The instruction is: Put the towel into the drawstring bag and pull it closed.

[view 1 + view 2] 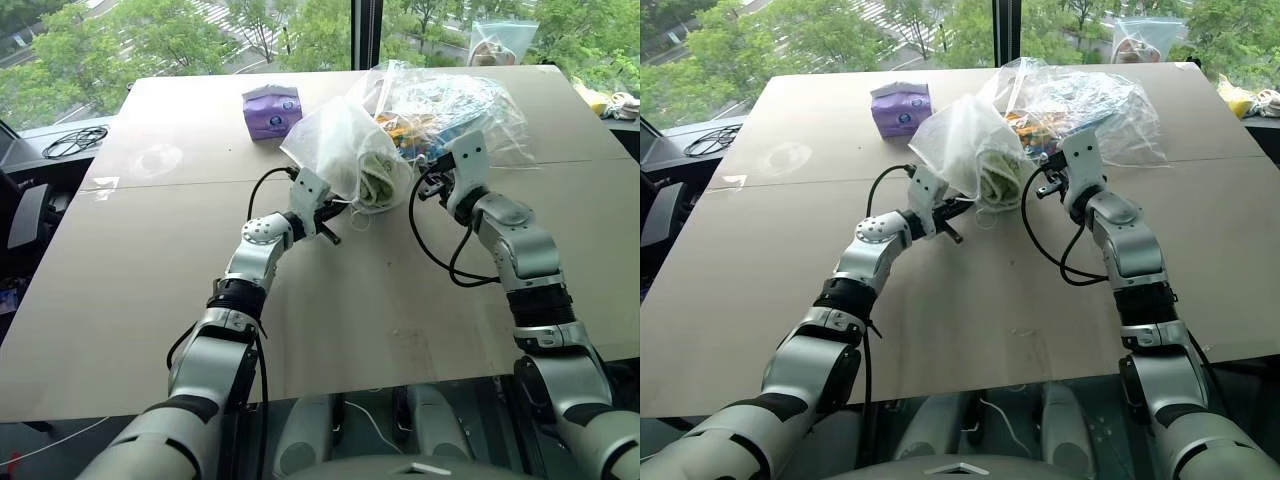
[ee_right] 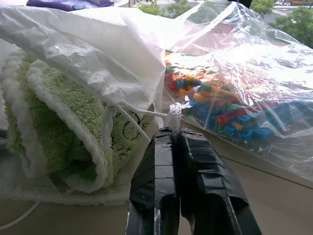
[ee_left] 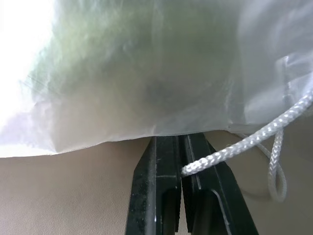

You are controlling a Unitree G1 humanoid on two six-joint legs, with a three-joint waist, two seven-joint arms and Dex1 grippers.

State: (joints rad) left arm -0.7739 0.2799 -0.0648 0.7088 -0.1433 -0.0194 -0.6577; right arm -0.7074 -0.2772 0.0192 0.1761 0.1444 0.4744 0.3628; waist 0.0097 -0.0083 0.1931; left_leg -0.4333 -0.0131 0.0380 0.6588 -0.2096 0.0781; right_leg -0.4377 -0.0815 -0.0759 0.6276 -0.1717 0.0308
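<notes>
From the head views, the drawstring bag point(image 1: 335, 140) is lying on the table point(image 1: 150, 290) at about twelve o'clock from the robot, with the towel point(image 1: 378, 180) already sitting inside its mouth. The left gripper point(image 1: 330, 222) is reaching in at the bag's seven o'clock and the right gripper point(image 1: 432, 182) at its three o'clock. A purple tissue pack point(image 1: 270, 110) is resting at the bag's ten o'clock, and a clear plastic bag point(image 1: 460, 105) of colourful pieces is pressing against it at two o'clock, crowding the right arm.

In the left wrist view, the fingers point(image 3: 149, 196) are standing fully closed; the cord point(image 3: 230, 152) is crossing just over their tips, and it is probably pinched, though the contact is hard to make out.

In the right wrist view, the fingers point(image 2: 195, 171) are squeezing together on the cord's knotted end point(image 2: 173, 113) beside the rolled green cloth.

The pouch is looking thin, limp and light, so it will likely be sliding rather than resisting; the cord is the only sensible thing to be gripping. The soft, bulky cloth may be bulging in the mouth and hindering the gathering.
</notes>
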